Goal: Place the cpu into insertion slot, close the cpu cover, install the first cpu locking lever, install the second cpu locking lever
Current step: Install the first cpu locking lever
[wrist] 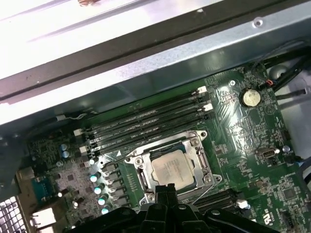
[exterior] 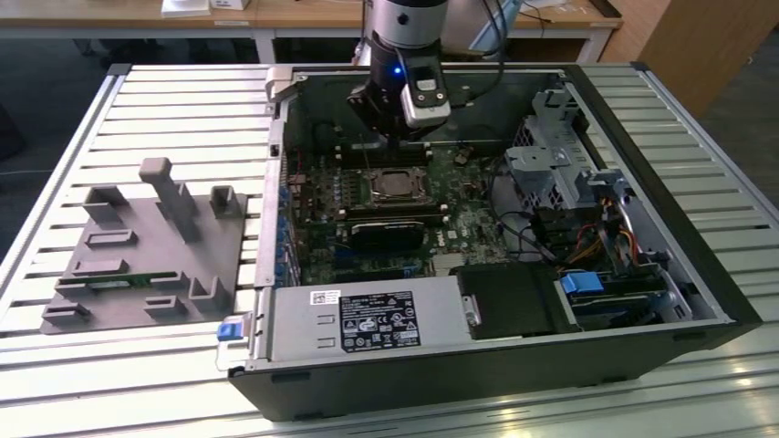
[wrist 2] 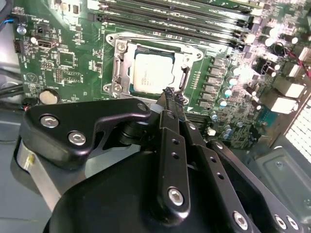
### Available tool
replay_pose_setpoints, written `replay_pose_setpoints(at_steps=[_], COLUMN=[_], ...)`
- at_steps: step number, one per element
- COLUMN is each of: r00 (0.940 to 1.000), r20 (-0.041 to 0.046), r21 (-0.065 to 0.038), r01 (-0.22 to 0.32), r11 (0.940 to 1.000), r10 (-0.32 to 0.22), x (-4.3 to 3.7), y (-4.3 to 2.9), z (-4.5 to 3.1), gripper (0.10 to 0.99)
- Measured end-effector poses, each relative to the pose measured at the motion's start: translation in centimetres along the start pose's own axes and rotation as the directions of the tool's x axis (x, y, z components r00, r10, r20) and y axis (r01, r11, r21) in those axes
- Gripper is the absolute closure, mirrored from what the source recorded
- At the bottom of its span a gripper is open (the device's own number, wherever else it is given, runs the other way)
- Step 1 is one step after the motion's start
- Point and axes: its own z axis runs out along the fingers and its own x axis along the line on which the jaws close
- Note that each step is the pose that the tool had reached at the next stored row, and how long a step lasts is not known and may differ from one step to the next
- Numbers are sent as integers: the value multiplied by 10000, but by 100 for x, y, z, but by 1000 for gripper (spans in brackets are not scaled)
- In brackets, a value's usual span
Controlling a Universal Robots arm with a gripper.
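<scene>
Claw (wrist 2: pixel 173 96) tips are pressed together with nothing between them, poised well above the cpu cover (wrist 2: pixel 122 73), touching nothing. That cover lies flat around the cpu (wrist 2: pixel 152 73), seated in the insertion slot (wrist 2: pixel 194 52). Long black memory slots (wrist 2: pixel 160 22) run beyond the socket, with capacitors (wrist 2: pixel 221 92) and a coin battery (wrist 2: pixel 47 97) to either side. A grey fixture (exterior: pixel 146 246) sits on the slatted surface (exterior: pixel 182 100) beside the computer case (exterior: pixel 718 301).
</scene>
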Motion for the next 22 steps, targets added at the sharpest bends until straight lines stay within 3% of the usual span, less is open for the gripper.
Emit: replay_pose_setpoints(at_steps=[4,8,11,16,22], r00=[9994,9963,9907,9747,9449], r20=[146,180,187,177,155], r21=[-50,-57,-58,-44,-32], r01=[300,843,1348,2227,3271], r11=[9995,9964,9909,9749,9450], r10=[-299,-842,-1347,-2226,-3270], x=[1,1,1,1,0], y=[1,1,1,0,0], z=[3,3,5,8,19], gripper=[980,980,980,980,980])
